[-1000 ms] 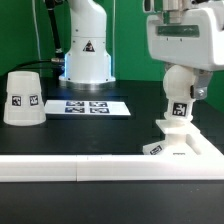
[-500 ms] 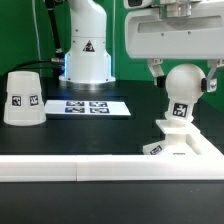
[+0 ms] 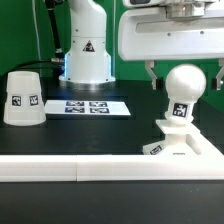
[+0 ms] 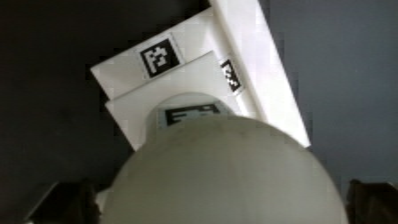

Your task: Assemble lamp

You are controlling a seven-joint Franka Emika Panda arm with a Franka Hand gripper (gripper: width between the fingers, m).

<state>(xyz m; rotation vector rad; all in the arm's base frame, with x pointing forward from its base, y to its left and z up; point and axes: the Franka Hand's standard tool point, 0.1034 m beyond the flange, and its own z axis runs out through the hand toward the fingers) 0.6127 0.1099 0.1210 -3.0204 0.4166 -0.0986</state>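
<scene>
Black table (image 3: 110,135), green backdrop (image 3: 18,30) | bulb (image 3: 185,88) upright in square base (image 3: 190,145), near, the exterior view's right | gripper (image 3: 184,80) jaws apart, flanking bulb head, not touching | shade (image 3: 22,97) well apart, the exterior view's left | we judge it best to stay at the bulb, turn the gripper and close on it again.

Overall light: bright and even in the exterior view, seemingly from overhead; white parts stand out against the black table (image 3: 100,135) and green backdrop (image 3: 18,40).
Shadows: soft; the shade (image 3: 22,98) greys slightly down one side.
Glare: a small bluish-white glow at the foot of the arm's pedestal (image 3: 88,62).
Wrist view: dim; the bulb (image 4: 222,165) fills the foreground, grey and out of focus, while the base (image 4: 178,75) behind it is brighter and sharper.
Sharpness: both pictures are coarse, with tag patterns blocky.
</scene>
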